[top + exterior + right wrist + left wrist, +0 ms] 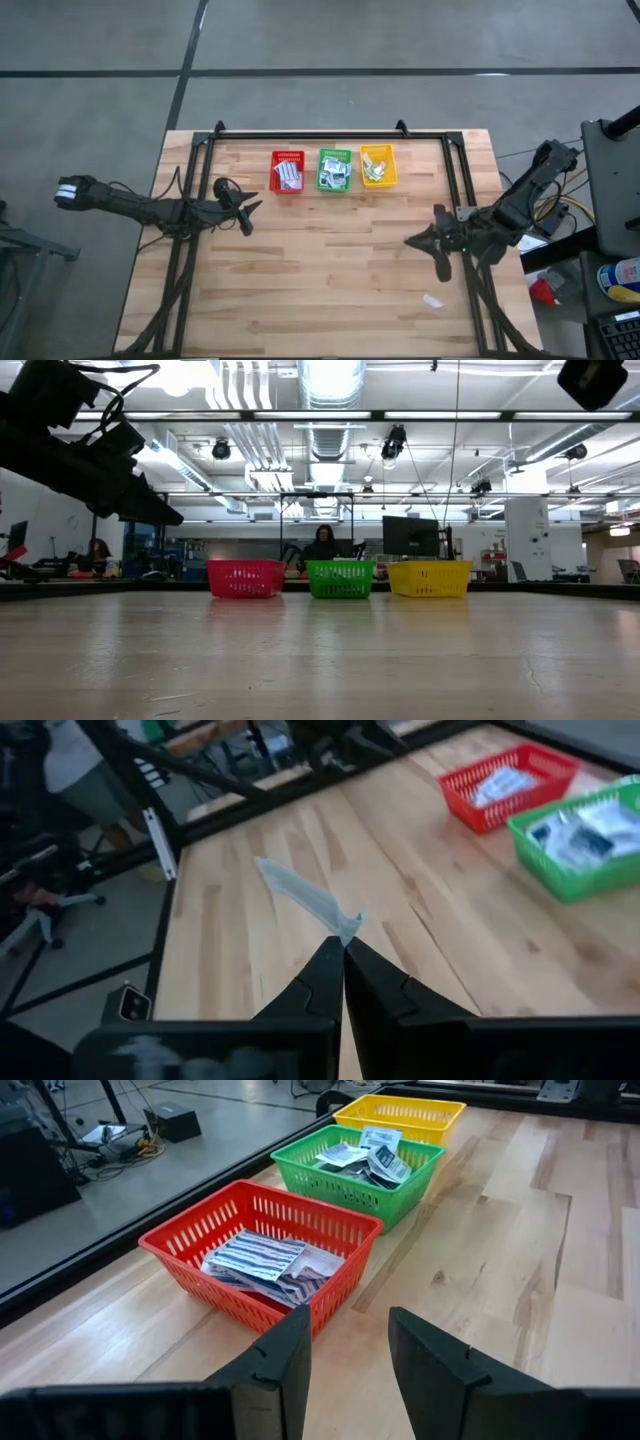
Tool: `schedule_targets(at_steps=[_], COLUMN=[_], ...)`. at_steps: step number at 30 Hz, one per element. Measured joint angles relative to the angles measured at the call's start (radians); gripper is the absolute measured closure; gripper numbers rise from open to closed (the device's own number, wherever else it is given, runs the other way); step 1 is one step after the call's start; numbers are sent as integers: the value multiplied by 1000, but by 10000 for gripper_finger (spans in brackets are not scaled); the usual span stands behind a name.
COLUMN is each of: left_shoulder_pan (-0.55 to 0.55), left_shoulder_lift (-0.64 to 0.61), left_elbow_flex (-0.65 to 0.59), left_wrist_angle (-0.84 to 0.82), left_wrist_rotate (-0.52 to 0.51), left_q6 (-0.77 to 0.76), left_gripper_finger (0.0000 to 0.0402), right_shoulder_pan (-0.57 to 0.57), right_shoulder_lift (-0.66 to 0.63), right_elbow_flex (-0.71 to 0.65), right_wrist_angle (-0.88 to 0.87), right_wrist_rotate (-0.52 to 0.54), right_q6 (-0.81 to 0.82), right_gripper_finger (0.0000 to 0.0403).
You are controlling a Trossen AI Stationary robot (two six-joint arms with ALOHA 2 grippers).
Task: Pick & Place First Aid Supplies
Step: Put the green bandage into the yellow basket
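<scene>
Pale strip (300,895) pinched in right tool (343,948) above wooden table (430,910).

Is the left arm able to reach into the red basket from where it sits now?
Probably yes. The left gripper hangs open just short of the red basket, facing it, with only bare table between them. The striped packets lie uncovered in the open-topped basket, so nothing looks to block it.
</scene>
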Motion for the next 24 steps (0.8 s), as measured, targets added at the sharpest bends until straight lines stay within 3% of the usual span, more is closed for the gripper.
schedule_targets(at_steps=[6,12,17,24], left_shoulder_pan=[0,0,0,0], left_shoulder_lift=[0,0,0,0], left_elbow_flex=[0,0,0,0], left_wrist_angle=[0,0,0,0], left_wrist_rotate=[0,0,-1,-1], left_q6=[-17,-18,-18,-19], left_gripper_finger=[268,268,268,268], right_shoulder_pan=[0,-71,-271,-649], right_shoulder_lift=[-4,-3,1,57], right_elbow_flex=[0,0,0,58], right_wrist_angle=[89,27,-44,-177], right_wrist_rotate=[0,63,37,-250], right_q6=[-118,-20,76,62], right_gripper_finger=[394,394,394,394])
